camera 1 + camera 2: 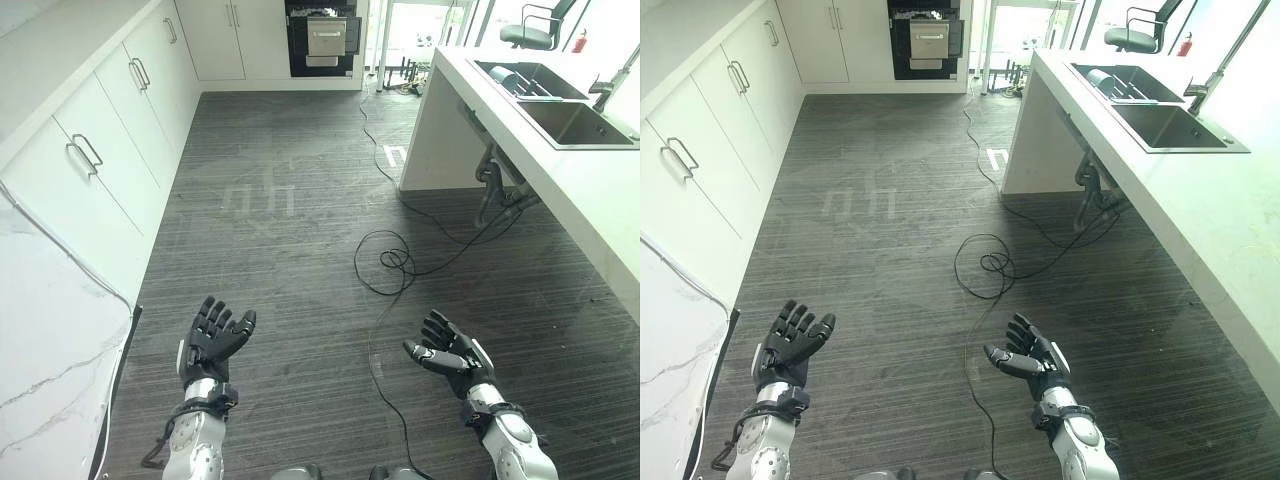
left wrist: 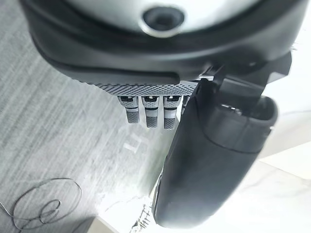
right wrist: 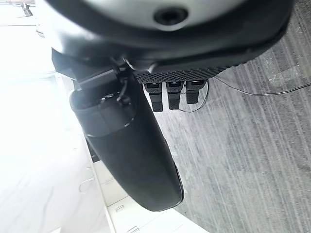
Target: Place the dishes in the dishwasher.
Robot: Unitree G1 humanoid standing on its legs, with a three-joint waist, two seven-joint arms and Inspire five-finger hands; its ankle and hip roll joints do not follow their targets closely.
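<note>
Hovering empty over grey floor (image 1: pixel 280 300): left robot hand (image 1: pixel 213 340), right robot hand (image 1: pixel 450 355), fingers spread.

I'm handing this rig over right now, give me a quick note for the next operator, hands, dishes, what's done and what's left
Left hand: open, empty, held above the floor.
Right hand: open, empty, held above the floor.
Dishes: something sits in the sink in the counter on the right; too small to tell what.
Dishwasher: an open dark appliance stands at the far end of the room, apparently the target.
Done: nothing loaded that can be seen.
Left: go to the sink, pick up the dishes, carry them to the appliance.
</note>
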